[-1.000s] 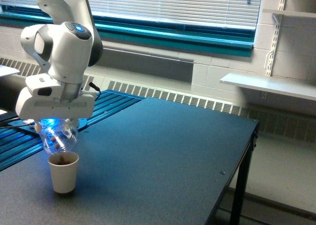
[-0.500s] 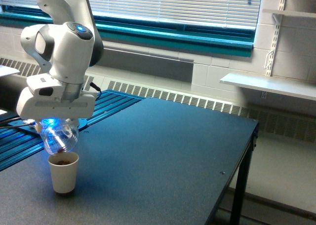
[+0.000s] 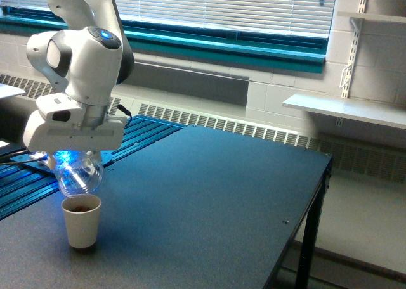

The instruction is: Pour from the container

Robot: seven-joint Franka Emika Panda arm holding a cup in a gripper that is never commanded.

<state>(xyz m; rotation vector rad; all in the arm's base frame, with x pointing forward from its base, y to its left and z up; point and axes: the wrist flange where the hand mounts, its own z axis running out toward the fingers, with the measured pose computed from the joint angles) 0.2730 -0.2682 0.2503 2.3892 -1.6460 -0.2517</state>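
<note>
I'm seeing one clear container (image 3: 80, 176), one paper cup (image 3: 82, 221), one dark table (image 3: 209, 200), one wall shelf (image 3: 346, 109), I'm counting one gripper (image 3: 75, 157) of mine

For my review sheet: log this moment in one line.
gripper: holds container | container: tilted above paper cup, apart | cup: brown contents

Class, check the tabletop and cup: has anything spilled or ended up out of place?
Nothing stands out. The cup stands upright with brown contents inside, the jar hangs above it, and no pieces show on the table.
</note>
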